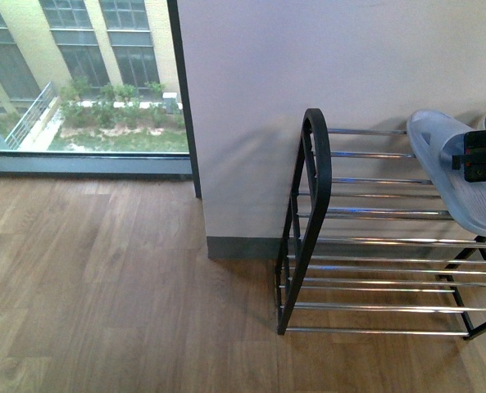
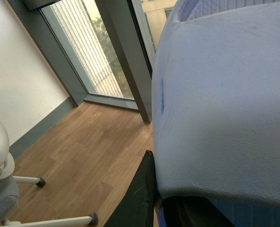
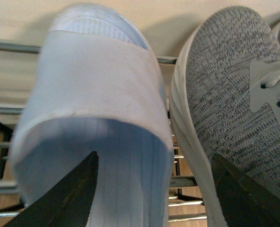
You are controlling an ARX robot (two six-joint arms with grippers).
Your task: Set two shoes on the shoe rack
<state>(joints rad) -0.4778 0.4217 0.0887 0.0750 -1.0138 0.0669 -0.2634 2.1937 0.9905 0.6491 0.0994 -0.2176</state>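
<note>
On the top tier of the black-framed chrome-bar shoe rack (image 1: 365, 214), the right tool (image 3: 151, 189) is hanging released over a pale blue open-toe slipper (image 3: 90, 118).

Beside that slipper a grey knit sneaker (image 3: 229, 109) with white sole is sitting on the bars; any further placing should be going onto free bars, soles flat across two rails. The left tool is shut; a pale blue surface is filling its view.

Right gripper (image 3: 151, 189) jaws spread wide apart.

racks: 1 shoe rack (image 1: 374, 246) | slippers: 2 pale blue slippers (image 3: 92, 118) | sneakers: 2 grey sneakers (image 3: 229, 104) (partly cropped)
</note>
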